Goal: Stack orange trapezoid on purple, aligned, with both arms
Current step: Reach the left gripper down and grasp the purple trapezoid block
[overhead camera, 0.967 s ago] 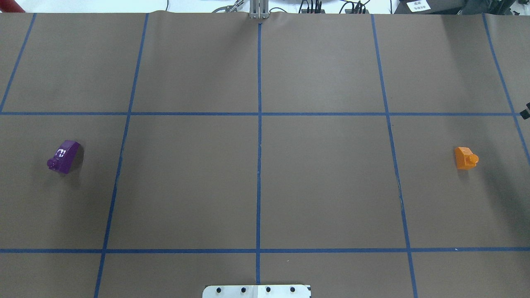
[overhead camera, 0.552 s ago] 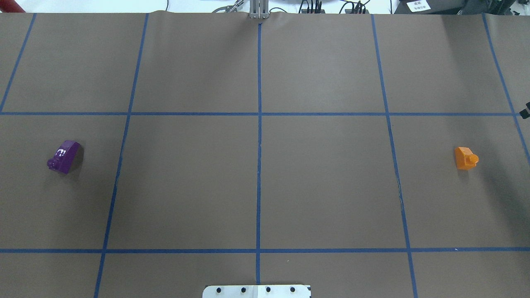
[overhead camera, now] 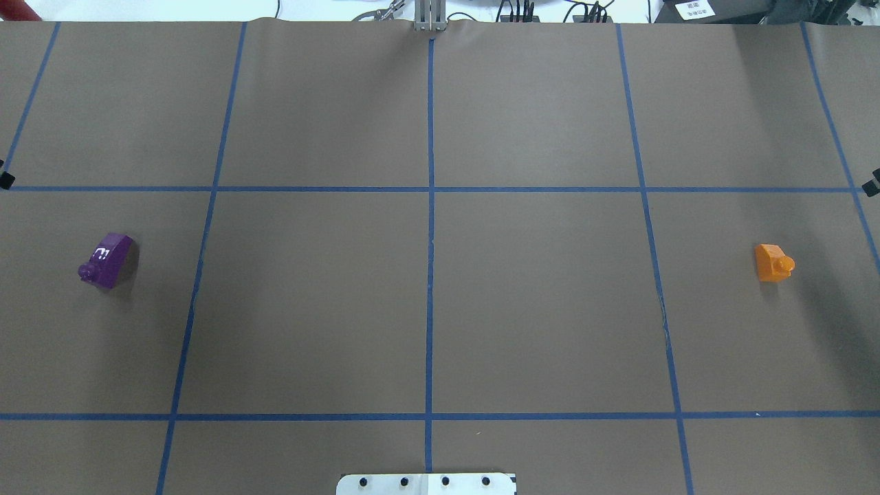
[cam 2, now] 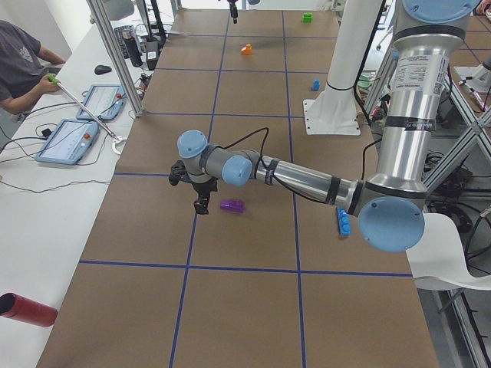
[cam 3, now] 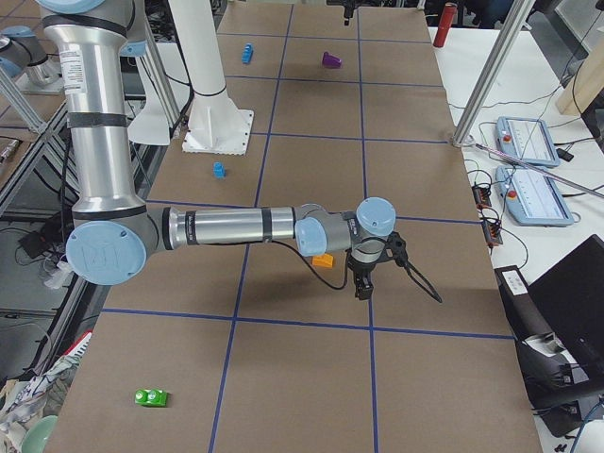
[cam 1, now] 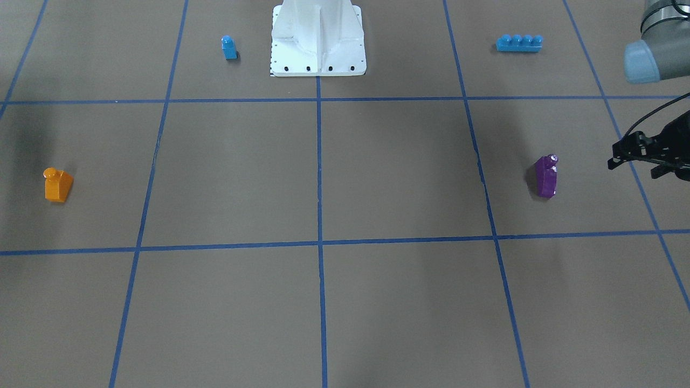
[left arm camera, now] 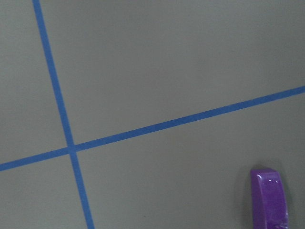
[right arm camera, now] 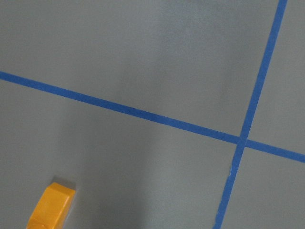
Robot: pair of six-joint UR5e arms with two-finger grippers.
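Across the table [overhead camera: 536, 309] from glossy purple [overhead camera: 106, 260] sits glossy orange trapezoid [overhead camera: 771, 262]; left claw [cam 2: 202, 205], right claw [cam 3: 361, 286] spread wide

Table cover [overhead camera: 536, 309] brown, tape grid [overhead camera: 430, 275] blue; purple block [overhead camera: 106, 260] glossy purple; orange trapezoid [overhead camera: 771, 262] glossy orange; single-stud block [cam 1: 229, 47] and four-stud brick [cam 1: 518, 43] blue; base mount [cam 1: 318, 37] white; small block [cam 3: 151, 397] green.

Bench [overhead camera: 536, 309] top matt brown, paper-like, slightly creased, gridded with smooth blue tape lines [overhead camera: 430, 275]. Small purple plastic slanted block [overhead camera: 108, 260] glossy, with hard white reflections. Small orange plastic slanted block [overhead camera: 771, 262] glossy too. Left grey-and-silver robot arm [cam 2: 307, 178] in satin bare metal, with matt light-blue joint caps [cam 2: 192, 143]. White base mount [cam 1: 318, 37] smooth, painted-looking, semi-gloss.
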